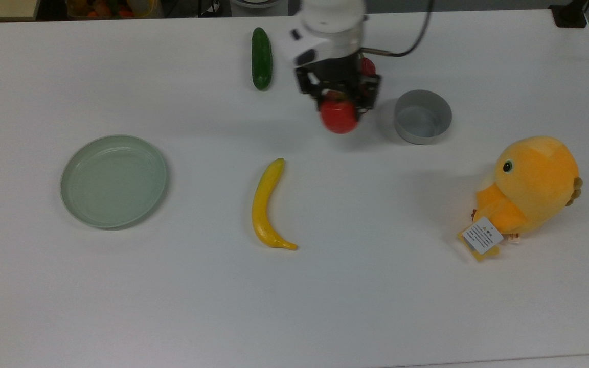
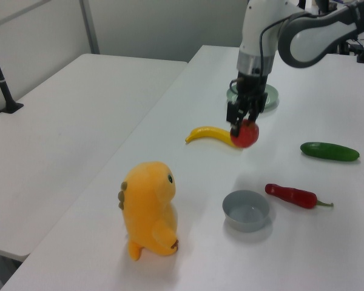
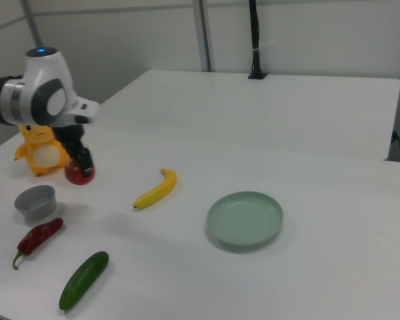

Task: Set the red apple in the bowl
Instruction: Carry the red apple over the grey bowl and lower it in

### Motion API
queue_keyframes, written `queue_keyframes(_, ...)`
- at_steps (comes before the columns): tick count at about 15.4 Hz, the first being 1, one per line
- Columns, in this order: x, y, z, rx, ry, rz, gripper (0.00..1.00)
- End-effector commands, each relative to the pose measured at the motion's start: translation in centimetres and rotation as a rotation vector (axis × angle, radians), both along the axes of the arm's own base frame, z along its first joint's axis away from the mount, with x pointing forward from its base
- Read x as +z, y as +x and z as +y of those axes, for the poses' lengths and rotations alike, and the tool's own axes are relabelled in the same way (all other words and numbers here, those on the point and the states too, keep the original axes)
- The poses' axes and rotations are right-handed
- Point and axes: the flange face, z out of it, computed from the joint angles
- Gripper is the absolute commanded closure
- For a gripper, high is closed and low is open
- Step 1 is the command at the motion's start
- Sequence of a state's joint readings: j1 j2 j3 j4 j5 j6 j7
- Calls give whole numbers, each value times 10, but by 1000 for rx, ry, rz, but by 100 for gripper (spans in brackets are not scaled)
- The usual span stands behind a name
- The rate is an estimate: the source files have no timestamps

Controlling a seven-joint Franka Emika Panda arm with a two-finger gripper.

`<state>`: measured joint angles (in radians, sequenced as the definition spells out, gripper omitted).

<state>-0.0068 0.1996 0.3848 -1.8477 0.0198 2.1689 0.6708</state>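
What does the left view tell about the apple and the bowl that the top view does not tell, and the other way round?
Left view alone: the red apple hangs well above the table, higher than the bowl, and the whole chili pepper lies beside the bowl.
Top view alone: the apple is at the top view's left of the bowl, with a strip of table between them, and the arm covers most of the chili pepper.
Both: the gripper is shut on the apple, and the bowl is empty.

Red apple [image 1: 339, 116], grey bowl [image 1: 423, 116], perhaps pale green plate [image 1: 113, 180] — yellow banana [image 1: 267, 203].
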Motion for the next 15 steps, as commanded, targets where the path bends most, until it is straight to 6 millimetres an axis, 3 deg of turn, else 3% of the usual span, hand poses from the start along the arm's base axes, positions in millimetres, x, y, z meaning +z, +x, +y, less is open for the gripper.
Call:
queue_keyframes(1,-14,-5,74,5,-6,-5,55)
queue_keyframes(3,-15,-32,124,60,-23,-25,55)
queue_keyframes(4,-15,-42,139,73,-27,-30,55)
queue_keyframes(8,-23,-57,165,119,-45,-37,54)
queue_keyframes(11,-43,-50,171,121,-21,-51,52)
queue_keyframes(13,-56,-47,171,141,-43,-64,39)
queue_keyframes(14,-63,-47,171,149,-54,-60,26)
queue_keyframes(15,-71,-46,171,153,-61,-51,5)
